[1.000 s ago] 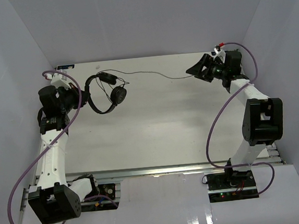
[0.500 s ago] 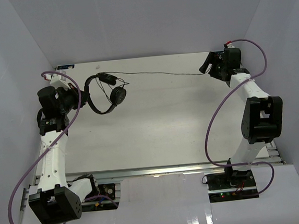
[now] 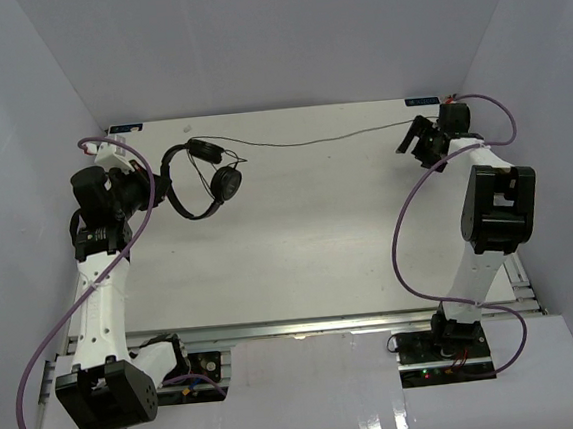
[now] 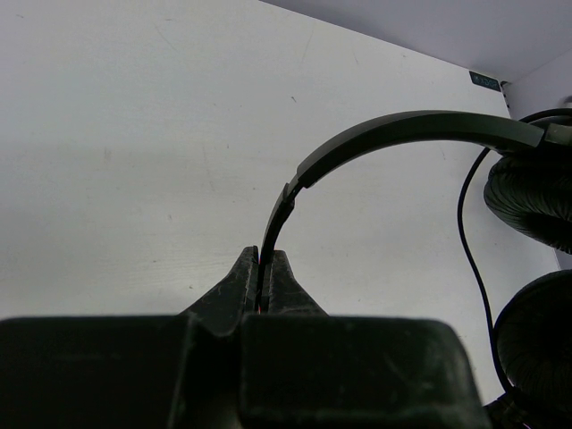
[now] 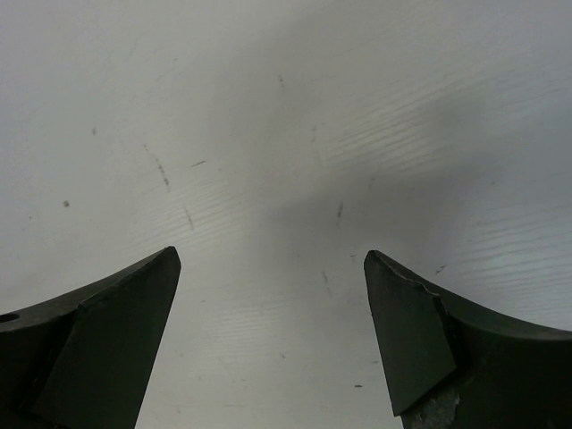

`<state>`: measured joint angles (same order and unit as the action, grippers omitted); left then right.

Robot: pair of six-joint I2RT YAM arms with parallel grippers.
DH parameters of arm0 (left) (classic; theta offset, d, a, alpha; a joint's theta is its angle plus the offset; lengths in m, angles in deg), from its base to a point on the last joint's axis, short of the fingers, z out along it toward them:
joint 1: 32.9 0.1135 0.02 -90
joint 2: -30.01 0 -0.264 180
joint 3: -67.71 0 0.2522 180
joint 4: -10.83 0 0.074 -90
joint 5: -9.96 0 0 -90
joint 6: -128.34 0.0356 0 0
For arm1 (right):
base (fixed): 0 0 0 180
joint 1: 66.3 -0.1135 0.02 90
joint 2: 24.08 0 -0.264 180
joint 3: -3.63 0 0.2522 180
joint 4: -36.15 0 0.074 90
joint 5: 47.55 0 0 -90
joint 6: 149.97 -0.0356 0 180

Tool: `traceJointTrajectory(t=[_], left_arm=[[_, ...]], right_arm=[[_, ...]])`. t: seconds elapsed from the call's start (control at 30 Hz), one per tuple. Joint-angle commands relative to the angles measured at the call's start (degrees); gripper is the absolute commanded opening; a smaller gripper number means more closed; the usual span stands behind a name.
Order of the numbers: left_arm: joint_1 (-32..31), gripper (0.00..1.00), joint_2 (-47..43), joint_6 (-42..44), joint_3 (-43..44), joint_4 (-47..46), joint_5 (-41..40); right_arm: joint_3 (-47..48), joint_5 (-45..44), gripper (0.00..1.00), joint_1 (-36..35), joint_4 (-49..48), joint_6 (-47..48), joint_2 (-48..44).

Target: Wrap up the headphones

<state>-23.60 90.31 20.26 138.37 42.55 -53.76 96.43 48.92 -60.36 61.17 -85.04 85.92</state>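
Note:
The black headphones (image 3: 198, 177) hang in the air over the back left of the table, with the ear cups (image 3: 228, 183) toward the middle. My left gripper (image 3: 161, 185) is shut on the thin headband (image 4: 402, 130), which rises from between its fingertips (image 4: 265, 255). Both padded ear cups (image 4: 536, 192) show at the right edge of the left wrist view. The thin black cord (image 3: 300, 142) runs from the headphones along the back of the table and ends by the right arm. My right gripper (image 3: 409, 143) is open and empty, and in the right wrist view (image 5: 268, 259) only bare table shows between its fingers.
White walls enclose the table on the left, back and right. The right gripper is close to the back right corner (image 3: 457, 99). Purple arm cables (image 3: 413, 223) loop beside both arms.
My right gripper has moved right toward the back right corner. The cord's far end has gone with it and the cord now lies straighter. The left gripper and headphones have not moved.

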Motion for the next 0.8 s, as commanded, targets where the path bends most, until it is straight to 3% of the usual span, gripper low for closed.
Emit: traceJointTrajectory(t=[0.0,0.1,0.2,0.27,0.57,0.7,0.77], left_arm=[[0.4,0.00,-2.3,-0.4,0.8,-1.2,0.6],[0.4,0.00,-1.9,-0.4,1.2,-1.4,0.4],[0.5,0.00,-1.3,-0.4,1.5,-1.6,0.5],[0.5,0.00,-1.0,-0.1,2.0,-1.5,0.4],[0.5,0.00,0.1,0.0,4.3,-1.0,1.0],[0.5,0.00,0.6,-0.2,6.0,-0.5,1.3],[0.5,0.00,0.8,-0.2,6.5,-0.3,1.3]], right_arm=[[4.3,0.8,0.90,0.8,2.1,1.3,0.5],[5.1,6.7,0.90,0.8,1.8,9.0,0.3],[6.6,25.9,0.90,0.8,5.0,28.2,0.0],[6.5,33.4,0.90,0.8,9.3,39.3,-0.9],[11.6,32.1,0.90,0.1,35.3,71.5,2.0],[18.6,37.1,0.90,0.0,56.8,92.2,5.8],[20.7,35.6,0.90,-0.5,63.8,97.9,6.9]])
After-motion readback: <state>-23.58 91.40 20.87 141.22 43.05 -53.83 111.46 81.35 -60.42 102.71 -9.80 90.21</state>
